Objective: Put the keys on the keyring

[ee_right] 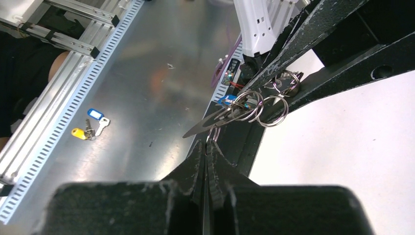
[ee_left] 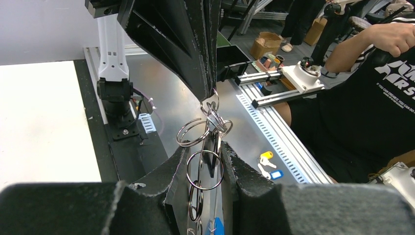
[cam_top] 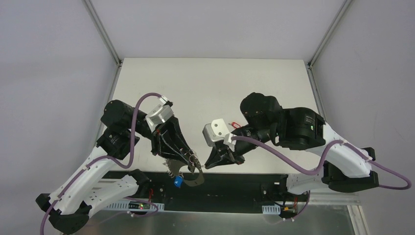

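The keyring (cam_top: 192, 177) hangs between both grippers past the table's near edge, a flat metal loop bunched with silvery split rings (ee_left: 204, 170). My left gripper (cam_top: 191, 157) is shut on the bunch, rings and flat metal standing between its fingertips (ee_left: 178, 169). My right gripper (cam_top: 206, 164) is shut on one small ring at the top of the bunch (ee_right: 211, 135). The bright blue key (cam_top: 178, 181) dangles below the rings and also shows in the right wrist view (ee_right: 226, 100). The red key (cam_top: 236, 124) lies on the table by the right arm. I cannot make out the dark key.
The white table (cam_top: 210, 88) ends at a black rail (cam_top: 230, 186). Below it is a metal floor with a loose yellow and blue tagged key set (ee_right: 90, 125). A seated person (ee_left: 362, 98) is beyond the slotted rail in the left wrist view.
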Controlling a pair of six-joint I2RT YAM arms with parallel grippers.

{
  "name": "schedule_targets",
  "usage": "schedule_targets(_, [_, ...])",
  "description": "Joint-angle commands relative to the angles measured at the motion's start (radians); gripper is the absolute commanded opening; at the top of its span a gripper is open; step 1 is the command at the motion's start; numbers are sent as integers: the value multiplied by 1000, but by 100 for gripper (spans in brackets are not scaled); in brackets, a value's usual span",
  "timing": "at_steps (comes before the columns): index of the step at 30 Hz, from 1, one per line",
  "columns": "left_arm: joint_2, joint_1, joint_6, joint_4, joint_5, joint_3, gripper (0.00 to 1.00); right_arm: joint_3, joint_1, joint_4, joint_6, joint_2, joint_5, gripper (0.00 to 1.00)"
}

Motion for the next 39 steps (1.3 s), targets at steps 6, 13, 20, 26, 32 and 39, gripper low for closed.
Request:
schedule_targets(6, [4, -17, -11, 54, 1, 40, 0, -160, 19, 235, -74, -121, 16, 0])
schedule_targets(13, [17, -22, -12, 54, 2, 46, 0, -232, 21, 317, -143, -145, -10, 0])
schedule_targets(20, [37, -24, -16, 53, 1, 59, 0, -249, 22, 310, -222, -144, -33, 0])
schedule_targets(26, [54, -24, -29, 53, -7, 67, 0, -284, 38, 315, -278, -160, -8, 0])
schedule_targets(32, [58, -24, -39, 54, -15, 62, 0, -335, 59, 372, -309, -204, 43, 0])
schedule_targets(39, [76, -24, -45, 54, -23, 64, 0, -391, 72, 470, -294, -250, 41, 0])
